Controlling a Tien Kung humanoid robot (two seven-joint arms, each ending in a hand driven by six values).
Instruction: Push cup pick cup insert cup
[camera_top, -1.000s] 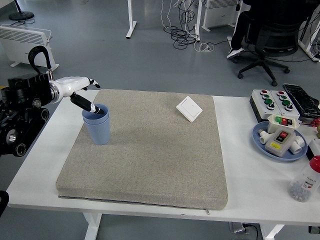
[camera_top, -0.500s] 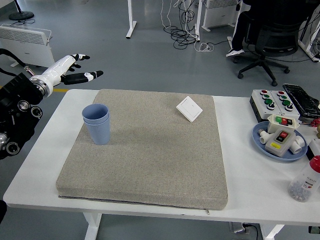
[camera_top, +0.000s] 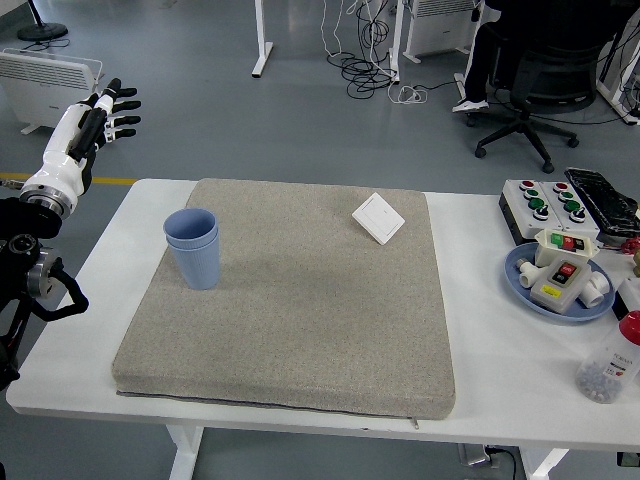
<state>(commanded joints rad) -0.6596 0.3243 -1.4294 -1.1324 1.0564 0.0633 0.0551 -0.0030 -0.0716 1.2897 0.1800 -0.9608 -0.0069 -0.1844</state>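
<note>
Already the blue cups (camera_top: 195, 246) stand nested on the grey mat (camera_top: 300, 300); the left hand (camera_top: 95, 115) hangs high, fingers spread, empty. Insertion looks done; nothing left but parking.

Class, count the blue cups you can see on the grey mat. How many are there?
2: the blue cups stand nested, one inside the other, upright at the mat's left side. A further cup hidden within the stack cannot be ruled out.

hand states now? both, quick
Left hand: open, fingers spread, holding nothing, raised off the table's left edge, well clear of the stacked blue cups.
Right hand: not in view.
</note>
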